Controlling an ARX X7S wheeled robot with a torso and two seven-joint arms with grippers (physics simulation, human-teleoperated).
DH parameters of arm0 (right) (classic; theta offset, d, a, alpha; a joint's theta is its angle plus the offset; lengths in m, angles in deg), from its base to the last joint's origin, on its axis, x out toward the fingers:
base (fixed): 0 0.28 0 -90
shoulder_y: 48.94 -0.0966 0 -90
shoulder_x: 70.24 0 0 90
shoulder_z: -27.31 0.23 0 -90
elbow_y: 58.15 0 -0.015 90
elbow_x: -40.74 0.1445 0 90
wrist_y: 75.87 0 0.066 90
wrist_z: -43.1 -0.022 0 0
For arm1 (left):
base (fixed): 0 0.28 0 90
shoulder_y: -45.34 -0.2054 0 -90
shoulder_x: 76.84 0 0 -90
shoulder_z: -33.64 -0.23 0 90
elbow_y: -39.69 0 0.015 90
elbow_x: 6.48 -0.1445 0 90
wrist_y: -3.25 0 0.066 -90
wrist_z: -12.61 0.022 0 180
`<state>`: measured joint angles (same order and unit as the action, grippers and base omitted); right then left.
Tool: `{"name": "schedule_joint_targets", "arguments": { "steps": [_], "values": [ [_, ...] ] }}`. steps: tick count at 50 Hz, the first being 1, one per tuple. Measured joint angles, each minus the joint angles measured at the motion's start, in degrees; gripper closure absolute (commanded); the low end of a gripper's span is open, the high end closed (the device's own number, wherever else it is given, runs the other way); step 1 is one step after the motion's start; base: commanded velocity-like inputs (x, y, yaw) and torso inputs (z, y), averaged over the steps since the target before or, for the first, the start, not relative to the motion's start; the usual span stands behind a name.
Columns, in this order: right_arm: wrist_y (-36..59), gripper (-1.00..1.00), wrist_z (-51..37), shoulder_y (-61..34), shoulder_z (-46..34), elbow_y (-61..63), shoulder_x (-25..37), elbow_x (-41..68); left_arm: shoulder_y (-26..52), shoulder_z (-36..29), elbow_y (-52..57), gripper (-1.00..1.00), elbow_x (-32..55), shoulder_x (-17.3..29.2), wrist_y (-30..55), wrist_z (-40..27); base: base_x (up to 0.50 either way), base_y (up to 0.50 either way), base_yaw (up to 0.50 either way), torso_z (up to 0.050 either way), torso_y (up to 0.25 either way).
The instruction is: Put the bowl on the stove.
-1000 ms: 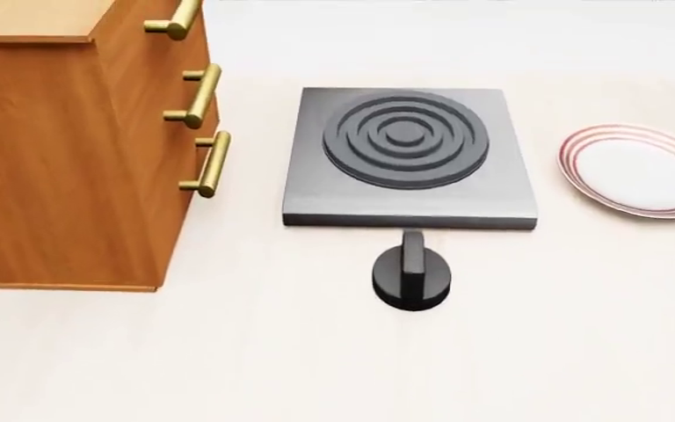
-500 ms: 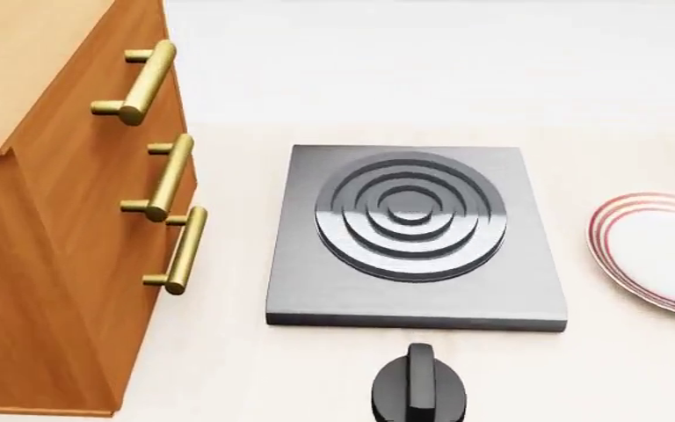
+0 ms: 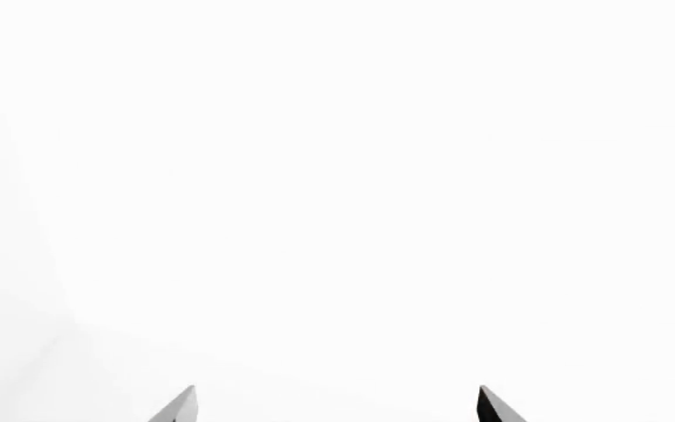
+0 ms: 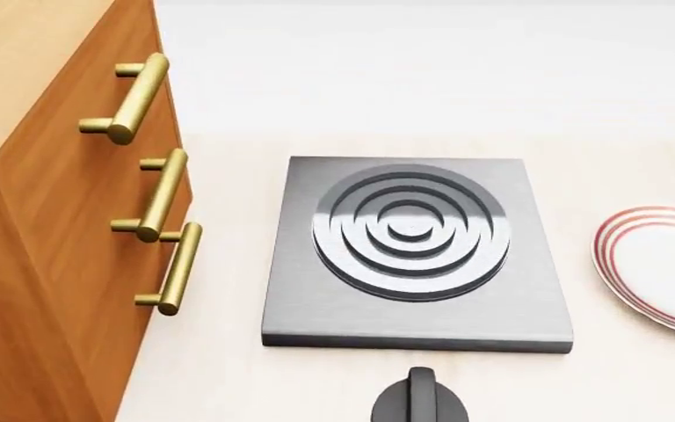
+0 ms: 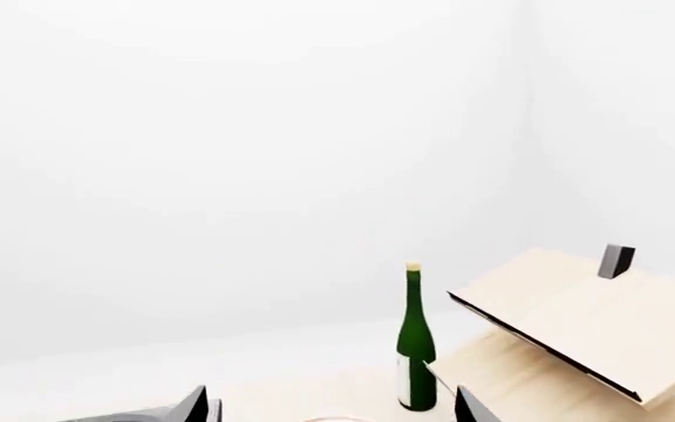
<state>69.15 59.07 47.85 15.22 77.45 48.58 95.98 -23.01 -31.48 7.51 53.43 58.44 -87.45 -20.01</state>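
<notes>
Well, no bowl anywhere between either set of parted, empty jaws, so best found first before reaching over the stove (image 4: 415, 255).

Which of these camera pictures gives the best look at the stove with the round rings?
The head view: the whole stove lies in plain sight from above, rings and all. The left wrist view shows only white background. The right wrist view catches at most a grey sliver at its edge, too little to be sure.

Pale wood tabletop (image 4: 314, 387), orange-brown drawer cabinet (image 4: 32, 229) with brass handles (image 4: 162, 193) at left; plain white walls (image 5: 243, 132), light-wood tilted shelf board (image 5: 584, 316) beyond
</notes>
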Motion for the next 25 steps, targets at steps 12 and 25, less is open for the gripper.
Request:
{"name": "schedule_joint_targets", "arguments": {
  "steps": [12,25],
  "values": [
    [4.3,-1.0,0.5,4.2,-0.3,-2.5,6.8,-0.8,-0.7,-0.8,-0.3,-1.0,-1.4,-0.2,-0.2,0.5,0.0,0.0,0.0,0.0,0.0],
    [12.7,-1.0,2.8,10.5,4.1,-8.8,15.5,-0.6,-1.2,-1.6,-0.5,-1.0,-2.7,-0.1,-0.4,0.8,0.0,0.0,0.0,0.0,0.0]
  ]
}}
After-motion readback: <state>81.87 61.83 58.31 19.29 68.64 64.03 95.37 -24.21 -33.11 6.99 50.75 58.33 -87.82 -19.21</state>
